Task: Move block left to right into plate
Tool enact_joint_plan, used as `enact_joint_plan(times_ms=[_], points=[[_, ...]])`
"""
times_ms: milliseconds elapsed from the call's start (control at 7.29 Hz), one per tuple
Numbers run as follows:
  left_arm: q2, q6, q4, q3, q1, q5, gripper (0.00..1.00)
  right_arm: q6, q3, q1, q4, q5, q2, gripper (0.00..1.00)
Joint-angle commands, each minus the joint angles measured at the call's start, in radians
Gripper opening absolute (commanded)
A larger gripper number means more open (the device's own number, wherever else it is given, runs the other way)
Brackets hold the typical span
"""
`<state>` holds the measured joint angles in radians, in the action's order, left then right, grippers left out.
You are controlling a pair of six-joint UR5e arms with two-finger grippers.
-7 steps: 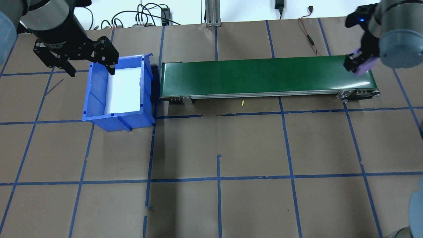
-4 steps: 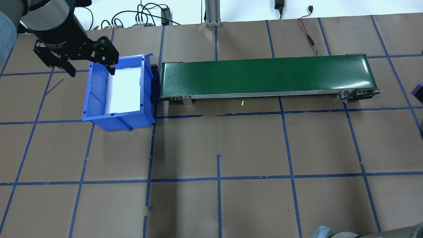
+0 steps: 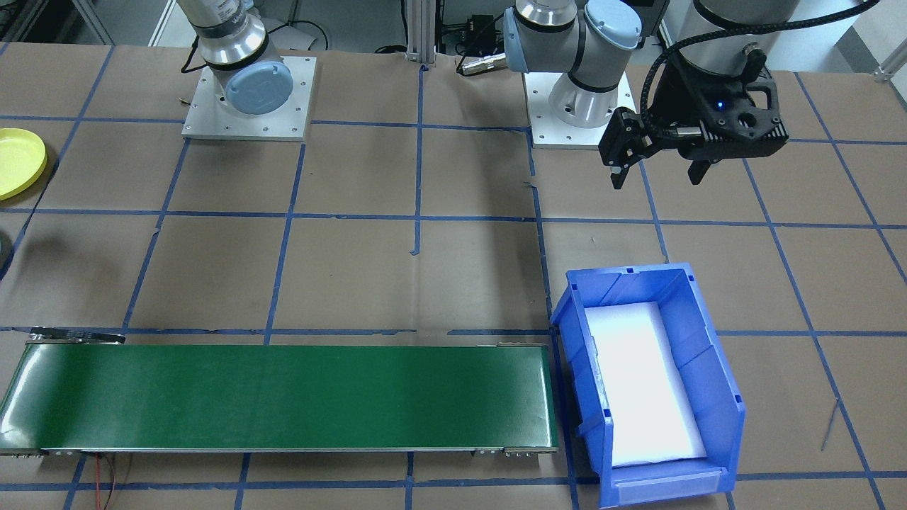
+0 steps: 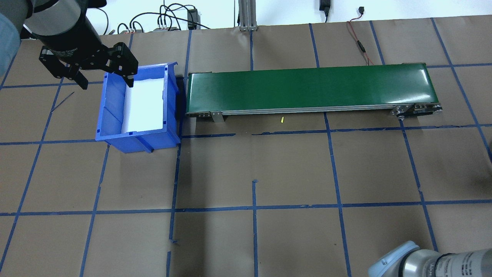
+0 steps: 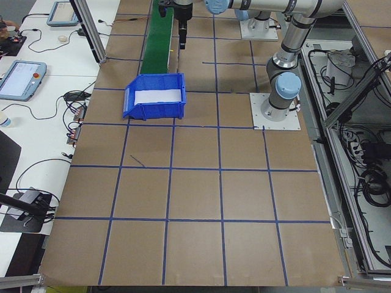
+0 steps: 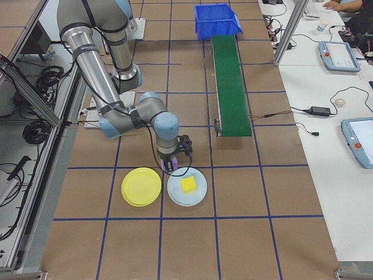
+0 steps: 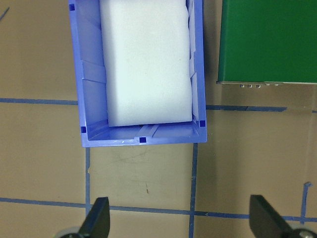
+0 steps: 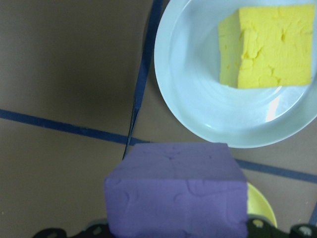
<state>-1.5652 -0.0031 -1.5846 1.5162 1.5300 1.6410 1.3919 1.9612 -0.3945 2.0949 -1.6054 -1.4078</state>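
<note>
Gone from the conveyor belt, the right gripper is gripping the purple foam block beside the yellow plate; the left gripper is hanging released.

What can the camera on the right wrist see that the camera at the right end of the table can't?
Only the right wrist view shows the purple foam block close up; the exterior right view shows it too, but small. Only the exterior right view shows the long green conveyor belt, the blue rectangular plastic bin and the right gripper from outside. Both show the pale blue round plate with the yellow foam block on it, and the small round bright-yellow plastic plate, just a sliver at the wrist.
</note>
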Motion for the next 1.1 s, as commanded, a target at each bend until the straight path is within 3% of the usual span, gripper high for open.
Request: enact_joint_plan(times_ms=[0, 137, 274, 411, 686, 823, 960], points=[[0.001, 0.000, 0.000, -0.001, -0.002, 0.000, 1.00, 0.139, 0.096, 0.170, 0.074, 0.082, 0.009, 0.37], [0.001, 0.000, 0.000, -0.001, -0.002, 0.000, 1.00, 0.206, 0.099, 0.175, 0.098, 0.126, 0.016, 0.66], [0.001, 0.000, 0.000, -0.001, -0.001, 0.000, 1.00, 0.206, 0.102, 0.177, 0.093, 0.121, 0.018, 0.78], [0.001, 0.000, 0.000, -0.001, -0.001, 0.000, 1.00, 0.206, 0.102, 0.177, 0.093, 0.118, 0.026, 1.00], [-0.001, -0.002, 0.000, 0.001, 0.001, 0.000, 1.00, 0.179, 0.087, 0.166, 0.100, 0.125, 0.017, 1.00], [-0.001, 0.000, 0.000, 0.002, 0.001, 0.000, 1.00, 0.092, 0.062, 0.110, 0.076, 0.124, 0.006, 1.00], [-0.001, -0.002, 0.000, 0.002, 0.001, 0.000, 1.00, 0.035, 0.024, -0.037, 0.079, 0.122, 0.001, 1.00]])
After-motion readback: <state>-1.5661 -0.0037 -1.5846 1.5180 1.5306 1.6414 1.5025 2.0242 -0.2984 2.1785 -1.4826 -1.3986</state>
